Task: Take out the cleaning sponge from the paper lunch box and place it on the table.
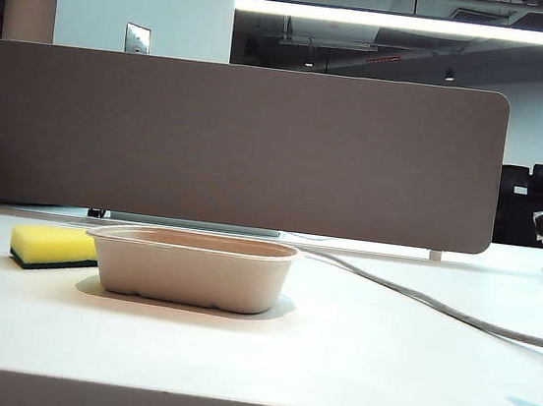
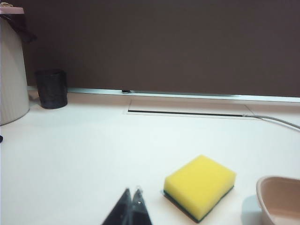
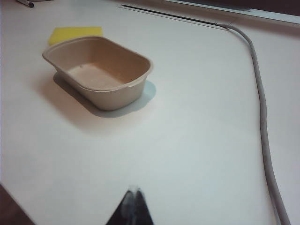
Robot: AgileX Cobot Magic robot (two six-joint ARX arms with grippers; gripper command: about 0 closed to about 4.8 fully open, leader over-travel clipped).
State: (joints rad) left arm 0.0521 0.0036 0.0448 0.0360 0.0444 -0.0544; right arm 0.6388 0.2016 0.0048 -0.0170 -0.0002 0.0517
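Note:
The yellow cleaning sponge [image 1: 53, 247] lies flat on the white table [image 1: 332, 359], green layer down, just left of the beige paper lunch box [image 1: 192, 269]. Nothing is inside the box [image 3: 98, 70]. In the left wrist view the sponge [image 2: 200, 185] sits beside the box's rim [image 2: 280, 199], and my left gripper [image 2: 131, 191] is shut and empty, clear of the sponge. My right gripper [image 3: 133, 190] is shut with nothing in it, well back from the box; the sponge [image 3: 75, 33] shows behind it. Only the right gripper appears in the exterior view.
A grey cable [image 1: 437, 308] runs across the table right of the box. The grey-brown divider panel [image 1: 229, 143] lines the back edge. A dark cup [image 2: 51, 88] and a white ribbed container [image 2: 11, 70] stand at the far left.

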